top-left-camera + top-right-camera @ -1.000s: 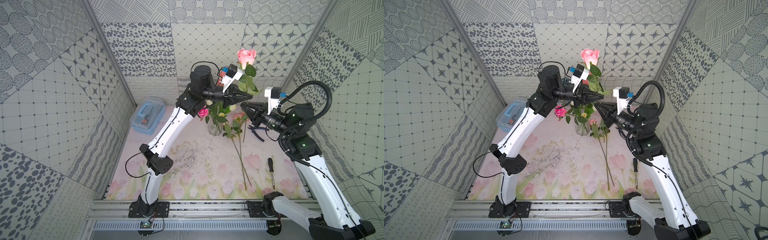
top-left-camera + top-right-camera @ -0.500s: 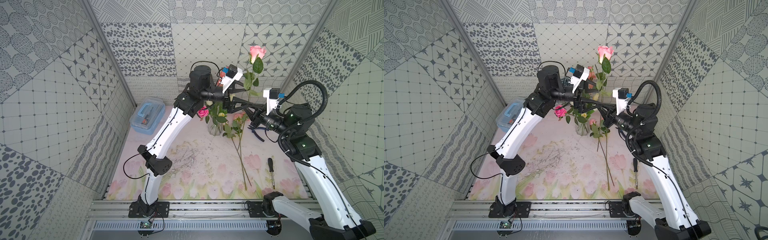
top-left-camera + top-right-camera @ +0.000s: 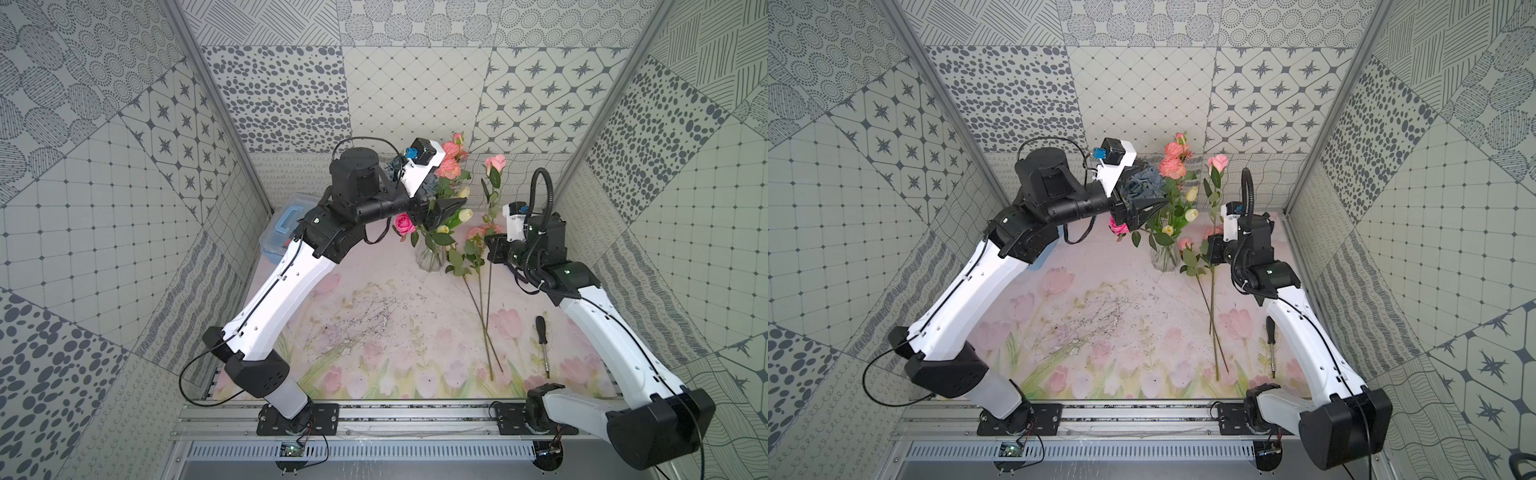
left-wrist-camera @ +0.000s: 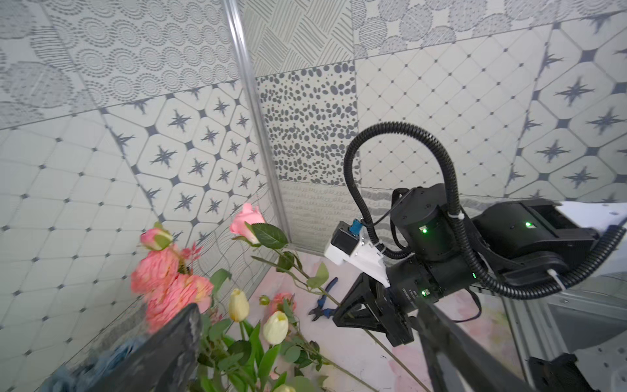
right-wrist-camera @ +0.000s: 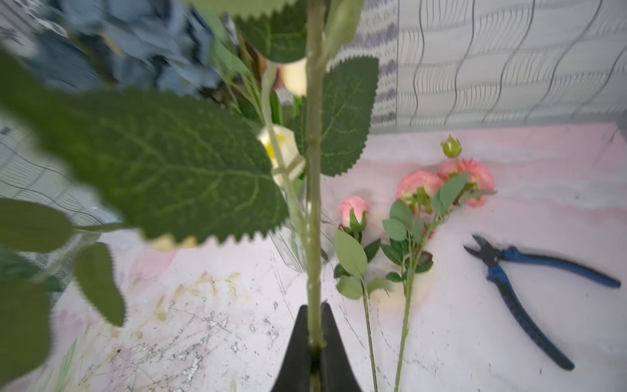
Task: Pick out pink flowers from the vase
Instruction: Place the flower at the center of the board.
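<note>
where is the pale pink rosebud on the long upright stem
In both top views the pale pink rosebud stands high at the back, right of the vase, its stem pinched in the shut right gripper.

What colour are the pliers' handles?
Blue; the pliers show best in the right wrist view.

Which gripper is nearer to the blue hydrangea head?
Left. The left gripper is just beside the blue hydrangea head; the right gripper, shut on a pink rose stem, stands apart.
</note>
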Action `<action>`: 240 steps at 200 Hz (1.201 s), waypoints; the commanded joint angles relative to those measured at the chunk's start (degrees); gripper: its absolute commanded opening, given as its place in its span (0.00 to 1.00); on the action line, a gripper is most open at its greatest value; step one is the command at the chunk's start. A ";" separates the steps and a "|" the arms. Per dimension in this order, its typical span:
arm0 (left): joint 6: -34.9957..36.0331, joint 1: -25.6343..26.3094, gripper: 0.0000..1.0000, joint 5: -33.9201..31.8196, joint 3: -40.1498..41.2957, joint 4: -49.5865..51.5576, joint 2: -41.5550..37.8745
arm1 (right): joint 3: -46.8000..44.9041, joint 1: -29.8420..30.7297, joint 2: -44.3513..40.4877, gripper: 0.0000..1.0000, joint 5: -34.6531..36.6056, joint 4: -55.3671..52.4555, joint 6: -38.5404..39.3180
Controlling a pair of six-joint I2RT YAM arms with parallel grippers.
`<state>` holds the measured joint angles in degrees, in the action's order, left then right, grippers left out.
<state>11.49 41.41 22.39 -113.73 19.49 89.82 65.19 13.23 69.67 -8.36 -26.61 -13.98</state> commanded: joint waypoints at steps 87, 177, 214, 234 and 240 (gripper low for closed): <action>-19.82 -10.34 0.99 -29.53 41.18 -24.29 -22.51 | -3.39 -2.77 23.50 0.00 1.17 2.64 -3.39; -29.17 -11.70 0.99 -36.34 53.22 -24.91 -23.33 | -0.95 -2.86 24.56 0.56 4.21 1.17 -2.12; -30.38 -11.79 0.99 -36.63 56.67 -25.85 -23.48 | -2.40 -2.71 9.90 0.71 -2.66 12.06 -5.80; -30.65 -11.78 0.99 -37.02 59.30 -27.47 -23.65 | -2.67 -2.04 5.26 0.71 -8.27 22.49 -8.11; -30.58 -11.77 0.99 -36.98 59.94 -27.86 -23.76 | -1.81 -1.76 5.19 0.69 -9.46 24.59 -8.26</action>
<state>-15.88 29.89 -12.25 -57.04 -2.44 66.83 62.06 10.61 78.67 -10.70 -17.08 -19.73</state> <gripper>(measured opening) 0.986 0.706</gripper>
